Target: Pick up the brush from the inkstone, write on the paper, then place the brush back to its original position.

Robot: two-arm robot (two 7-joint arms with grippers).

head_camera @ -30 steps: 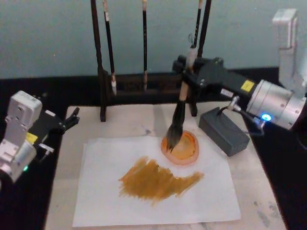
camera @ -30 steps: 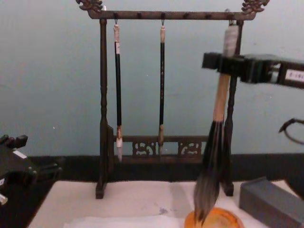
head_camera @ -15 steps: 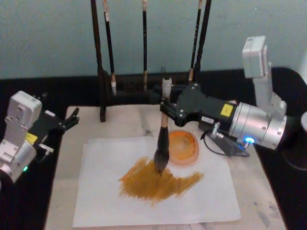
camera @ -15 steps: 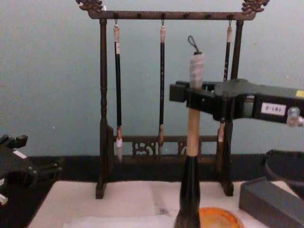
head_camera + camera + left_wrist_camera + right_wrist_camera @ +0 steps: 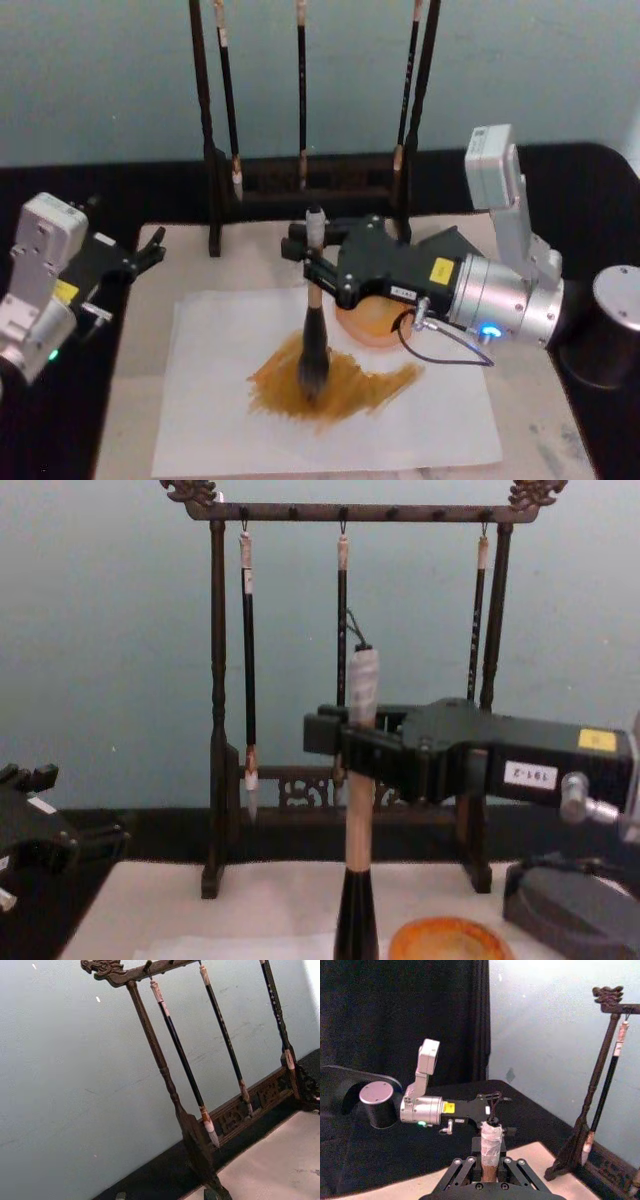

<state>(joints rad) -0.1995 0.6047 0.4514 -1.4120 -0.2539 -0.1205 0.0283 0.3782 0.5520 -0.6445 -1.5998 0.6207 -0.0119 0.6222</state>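
Right gripper (image 5: 314,262), jaws clamped on the pale bamboo handle of the brush (image 5: 313,335): it's upright, bushy bristles down on the thin white paper (image 5: 210,420), right in a ragged ochre smear (image 5: 370,385). Round orange dish (image 5: 445,942) half hidden behind the gripper; dark wooden rack (image 5: 212,150) beyond. Left gripper (image 5: 148,248) parked at the bench's (image 5: 130,190) left side.

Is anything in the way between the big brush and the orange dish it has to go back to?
Nothing visible does. The right pincer holds the brush, bristles on the paper, and the orange dish sits just beside it, partly under the pincer. Only paper lies between them.
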